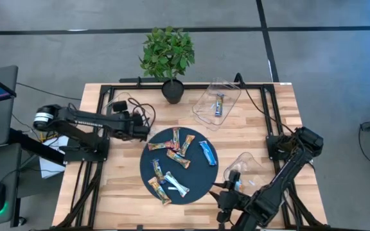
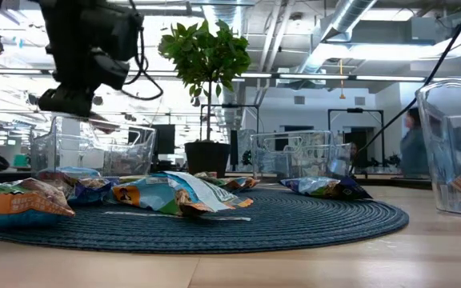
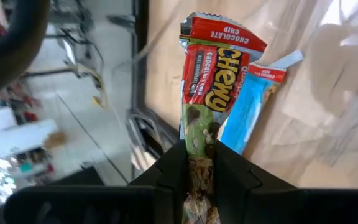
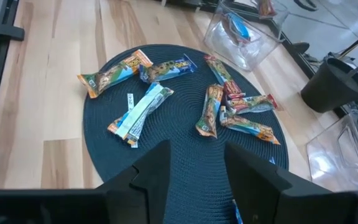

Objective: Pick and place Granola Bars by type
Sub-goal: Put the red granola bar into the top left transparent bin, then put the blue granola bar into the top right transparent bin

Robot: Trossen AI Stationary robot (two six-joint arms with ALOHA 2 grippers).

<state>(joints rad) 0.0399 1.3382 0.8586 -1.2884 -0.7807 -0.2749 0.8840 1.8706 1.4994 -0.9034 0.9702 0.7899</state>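
Several granola bars [image 1: 172,151], blue, orange-brown and red-green, lie scattered on a round dark mat [image 1: 198,178] at the table's middle; they also show in the right wrist view [image 4: 219,112]. My left gripper [image 1: 143,131] hangs at the mat's left edge, shut on a red-and-green bar [image 3: 213,74]. A blue bar [image 3: 247,109] shows just behind that one; what it lies on I cannot tell. My right gripper [image 1: 227,191] stands open over the mat's near right edge [image 4: 197,180], with nothing between its fingers. My left gripper pinches the red-and-green bar by its green end [image 3: 197,146] between the two fingers. The bar runs on along the line of the fingers, its red end [image 3: 219,31] farthest from them. It is lifted clear of the table.
A clear tray [image 1: 216,102] at the far side holds one blue bar [image 1: 219,104]. A second clear tray [image 1: 246,165] stands right of the mat, a third [image 2: 94,148] at the far left. A potted plant [image 1: 167,54] stands at the far edge.
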